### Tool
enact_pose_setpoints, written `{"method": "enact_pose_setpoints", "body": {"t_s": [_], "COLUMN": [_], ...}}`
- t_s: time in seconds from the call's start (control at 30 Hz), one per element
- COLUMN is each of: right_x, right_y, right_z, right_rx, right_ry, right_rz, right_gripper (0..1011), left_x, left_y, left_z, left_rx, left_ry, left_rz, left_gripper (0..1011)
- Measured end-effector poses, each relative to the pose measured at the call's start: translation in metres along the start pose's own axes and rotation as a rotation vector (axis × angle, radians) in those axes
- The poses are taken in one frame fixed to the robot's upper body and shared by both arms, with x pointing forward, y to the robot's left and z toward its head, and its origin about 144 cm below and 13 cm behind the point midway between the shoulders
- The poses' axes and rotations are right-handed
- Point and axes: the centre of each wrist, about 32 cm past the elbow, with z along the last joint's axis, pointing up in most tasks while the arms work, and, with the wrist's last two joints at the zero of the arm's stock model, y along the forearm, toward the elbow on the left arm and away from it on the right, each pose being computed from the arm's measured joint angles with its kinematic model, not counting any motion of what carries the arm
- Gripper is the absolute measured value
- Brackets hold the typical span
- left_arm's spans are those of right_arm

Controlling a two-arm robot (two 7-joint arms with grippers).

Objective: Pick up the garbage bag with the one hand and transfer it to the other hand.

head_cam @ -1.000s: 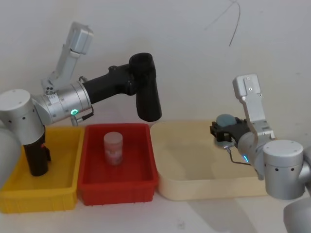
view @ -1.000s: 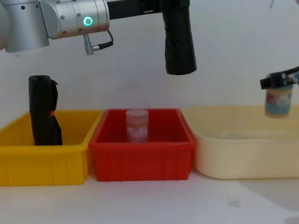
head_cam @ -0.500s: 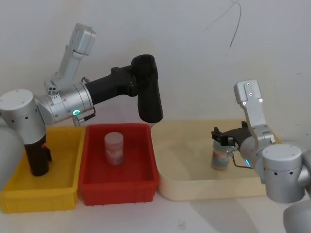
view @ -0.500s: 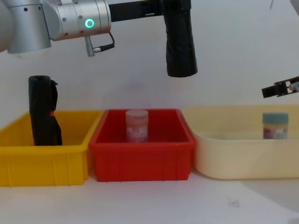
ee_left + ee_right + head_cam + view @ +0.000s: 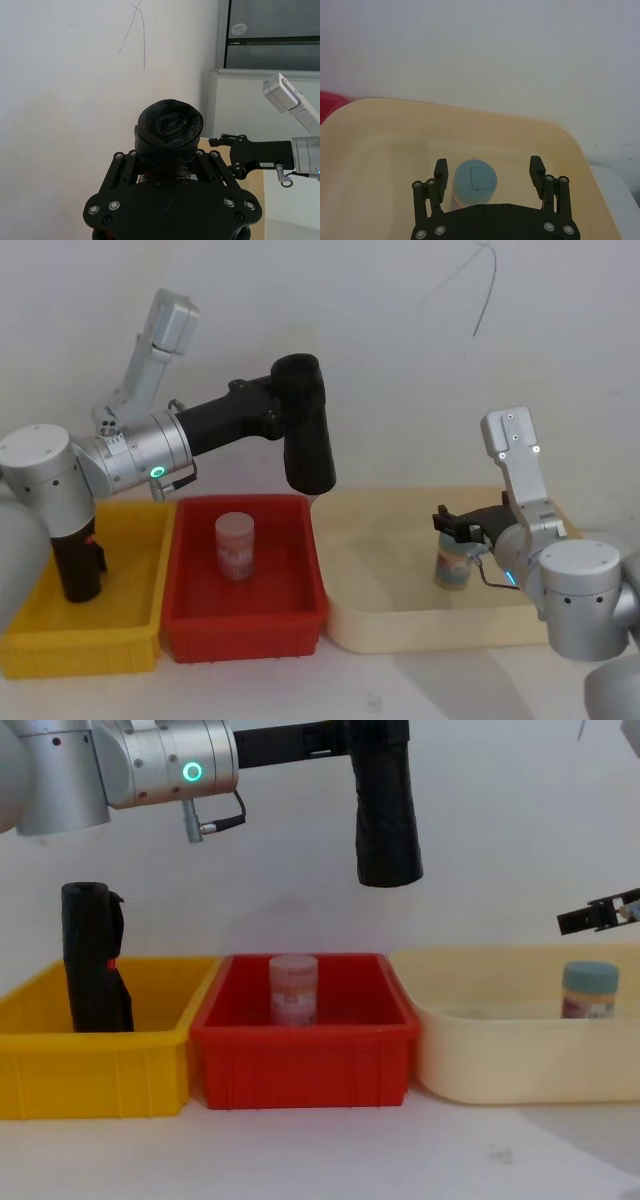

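We see a white table [image 5: 300, 1160] carrying three containers in a row: a wide cream tray [image 5: 500, 1060] toward the right edge, a red bin [image 5: 300, 1070] in the middle, and a yellow bin [image 5: 90, 1075] toward the left edge. The garbage bag [image 5: 388, 820], a thick black roll, hangs upright in the air high above the right end of the red bin, well clear of it. The left end effector [image 5: 283, 410] clamps it near its top, on the arm with the teal ring light. A second, kinked black roll [image 5: 95, 960] stands in the yellow bin. A pale pink jar [image 5: 293, 988] stands upright in the red bin, and a blue-lidded jar [image 5: 588, 990] stands in the cream tray. Just above that jar we see the right end effector [image 5: 489, 167] with its fingers spread wide, gripping nothing.
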Motion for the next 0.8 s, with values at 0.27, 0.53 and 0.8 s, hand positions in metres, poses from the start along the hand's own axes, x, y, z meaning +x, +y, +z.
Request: {"method": "enact_pose_setpoints", "body": {"t_s": [0.27,0.53,0.8], "right_x": [0.002,0.008,0.015], "right_y": [-0.007,-0.02,-0.031], "right_z": [0.0,-0.001,-0.003], "right_rx": [0.027,0.076,0.131], "right_ry": [-0.007,-0.009,-0.015], "right_rz": [0.047,0.14,0.251], "right_gripper": [1001,1001,1001], "left_x": [0.0,0.0,0.0], "left_y": [0.0,0.0,0.0], "left_z": [0.0,0.0,0.0], "left_rx": [0.001,0.0,0.0], "left_ry": [0.0,0.0,0.0], "left_rz": [-0.001,-0.001,-0.001], "left_gripper": [424,424,424]}}
